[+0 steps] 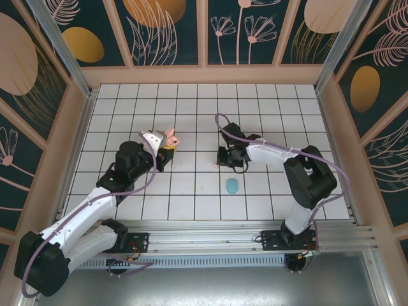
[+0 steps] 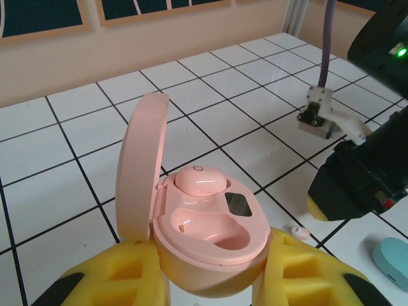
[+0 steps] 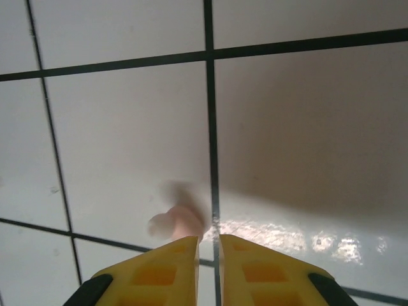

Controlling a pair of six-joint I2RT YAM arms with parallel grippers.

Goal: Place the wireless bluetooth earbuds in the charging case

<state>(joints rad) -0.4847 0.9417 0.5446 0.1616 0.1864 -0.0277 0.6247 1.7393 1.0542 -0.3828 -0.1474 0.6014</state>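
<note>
the left gripper (image 2: 213,275) holds the open pink case (image 2: 210,241), one pink earbud (image 2: 199,181) seated inside. the right gripper (image 3: 208,247) is almost closed and empty; a second pink earbud (image 3: 182,220) lies on the tile (image 3: 127,127) just before its tips.

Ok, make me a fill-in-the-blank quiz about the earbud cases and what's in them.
The pink case, clamped in the left jaws, has its lid ___. Of its two wells, ___ holds a pink earbud. The teal case on the tiles has its lid ___.
Missing words: open; one; shut.
</note>
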